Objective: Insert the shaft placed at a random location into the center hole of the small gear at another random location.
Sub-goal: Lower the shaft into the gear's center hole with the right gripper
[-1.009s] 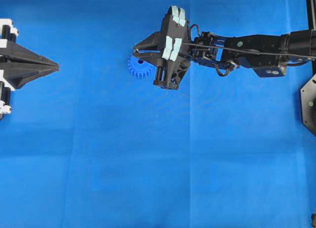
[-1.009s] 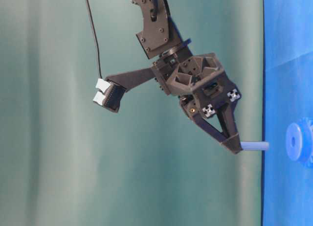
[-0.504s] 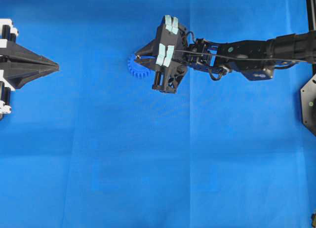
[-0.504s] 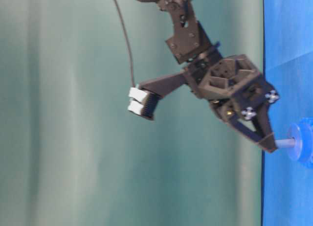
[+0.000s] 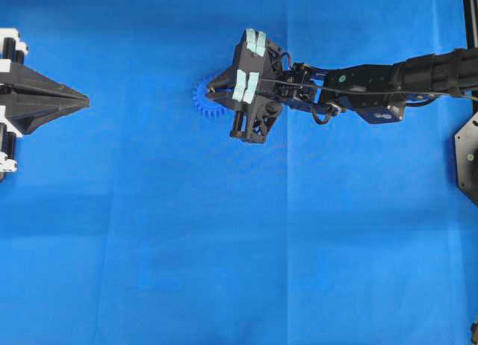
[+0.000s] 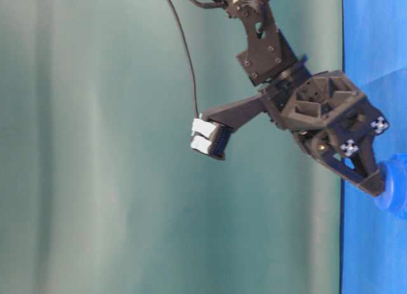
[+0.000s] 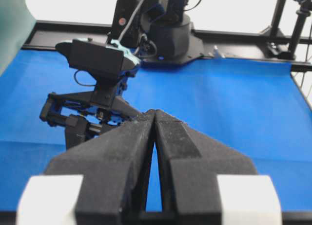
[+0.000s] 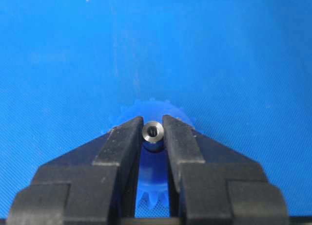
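Right, I've got the right gripper (image 8: 152, 133) pinching the shaft (image 8: 153, 132) between its fingertips, and in the right wrist view that silvery end sits directly over the middle of the small gear (image 8: 152, 171), teeth showing beyond and beneath the jaws. From table level, the right gripper (image 6: 376, 184) is pressed right up against the small gear (image 6: 395, 191), and I can't see any length of shaft between them, so I judge the pin is seated in the center hole, or very nearly; the hole itself is hidden under the pin and jaws, so I can't confirm how deep it sits. Overhead, the small gear (image 5: 205, 100) peeks out just left of the right gripper (image 5: 211, 87), lying flat on the blue surface (image 5: 239, 248). Well away from the gear, at the far left edge, my left gripper (image 5: 82, 101) has its fingers pressed together, holding nothing, parked clear of the action. What's left, as I read it: let go of the shaft and back off without dragging the gear, then check the pin stands on its own.
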